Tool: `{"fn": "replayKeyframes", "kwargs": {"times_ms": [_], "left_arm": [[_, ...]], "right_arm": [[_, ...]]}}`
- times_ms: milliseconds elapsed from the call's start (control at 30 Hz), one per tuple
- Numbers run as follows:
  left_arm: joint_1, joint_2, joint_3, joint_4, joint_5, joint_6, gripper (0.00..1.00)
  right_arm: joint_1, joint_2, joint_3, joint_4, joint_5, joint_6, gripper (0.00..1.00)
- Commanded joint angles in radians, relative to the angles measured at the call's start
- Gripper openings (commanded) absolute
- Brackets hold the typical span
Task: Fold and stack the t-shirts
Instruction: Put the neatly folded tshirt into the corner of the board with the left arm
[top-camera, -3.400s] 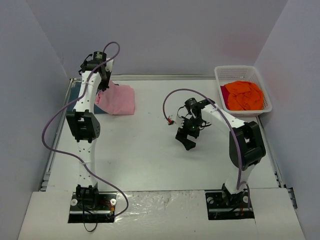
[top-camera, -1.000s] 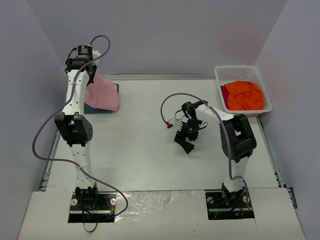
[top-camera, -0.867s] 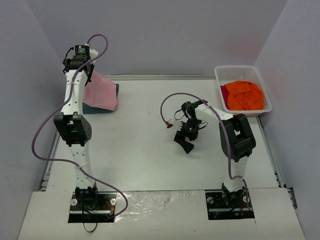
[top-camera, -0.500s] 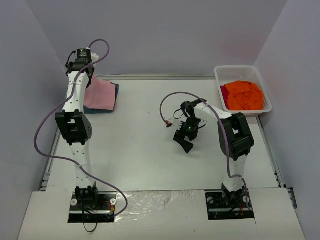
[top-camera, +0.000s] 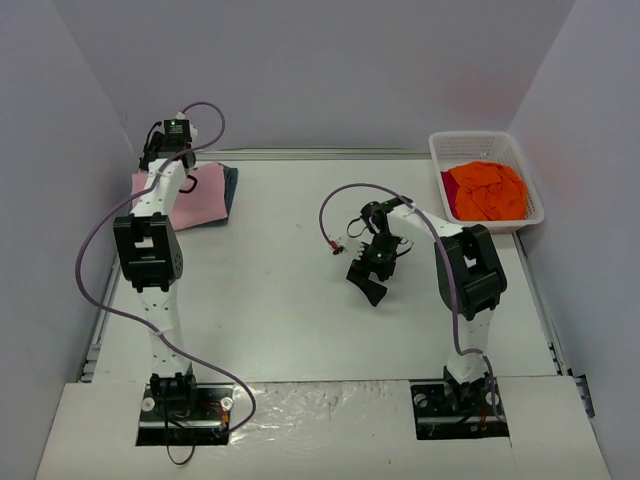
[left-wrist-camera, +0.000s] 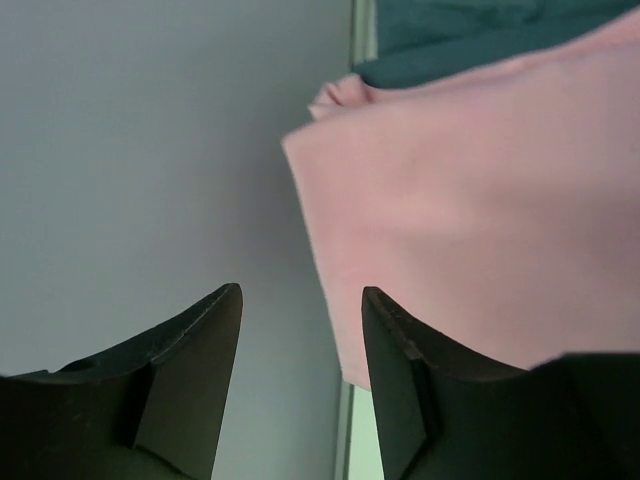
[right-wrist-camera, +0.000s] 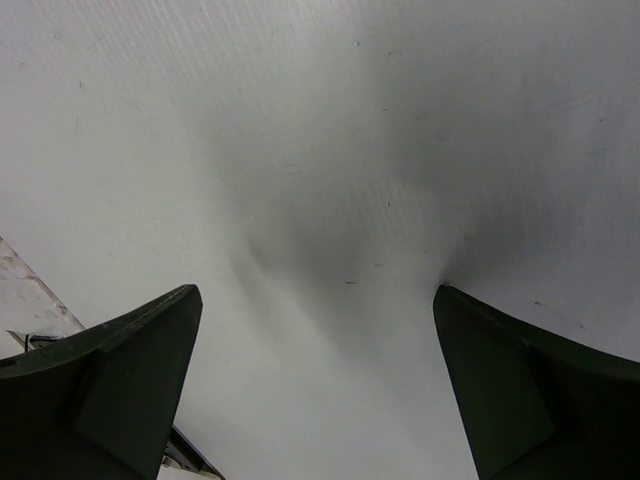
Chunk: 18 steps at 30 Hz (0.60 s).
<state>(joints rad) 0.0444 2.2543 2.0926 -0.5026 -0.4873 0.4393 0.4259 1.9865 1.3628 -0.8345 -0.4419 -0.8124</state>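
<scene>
Grey walls close in a white desk. At its far left corner the pink t-shirt lies on the dark teal t-shirt, whose edge shows along the pink one's right side. I see the left gripper over that pile's left edge, jaws apart with nothing between them; pink cloth shows behind one finger. Right gripper hovers mid-desk over plain white surface, jaws spread wide, nothing in them. Orange t-shirt sits crumpled in the white mesh basket at the far right corner, close beside the right arm.
</scene>
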Motion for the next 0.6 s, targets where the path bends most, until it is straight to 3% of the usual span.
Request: {"fn": "replayKeyframes", "kwargs": {"times_ms": [0, 167, 200, 267, 333, 400, 467, 567], "left_arm": [[-0.018, -0.184, -0.049, 0.162, -0.117, 0.068, 0.50], [-0.069, -0.353, -0.193, 0.173, -0.131, 0.081, 0.54], [-0.074, -0.405, -0.222, 0.121, -0.122, 0.066, 0.59], [-0.086, -0.453, -0.232, 0.032, -0.041, -0.012, 0.59], [-0.084, -0.524, -0.220, -0.129, 0.063, -0.115, 0.59], [-0.086, -0.590, -0.226, -0.251, 0.272, -0.180, 0.60], [-0.096, -0.665, -0.264, -0.307, 0.484, -0.192, 0.60], [-0.164, -0.787, -0.415, -0.291, 0.622, -0.156, 0.60]], "right_arm": [[-0.009, 0.107, -0.076, -0.018, 0.034, -0.024, 1.00], [-0.009, 0.072, -0.074, -0.017, 0.025, -0.027, 1.00], [-0.007, 0.066, -0.071, -0.017, 0.023, -0.025, 1.00], [-0.006, 0.040, -0.065, -0.017, 0.020, -0.025, 1.00], [-0.003, 0.006, -0.056, -0.017, 0.012, -0.022, 1.00], [0.001, -0.021, -0.039, -0.015, 0.002, -0.016, 1.00], [0.001, -0.067, -0.010, -0.014, -0.004, -0.004, 1.00], [0.001, -0.129, 0.044, -0.002, 0.003, 0.036, 1.00]]}}
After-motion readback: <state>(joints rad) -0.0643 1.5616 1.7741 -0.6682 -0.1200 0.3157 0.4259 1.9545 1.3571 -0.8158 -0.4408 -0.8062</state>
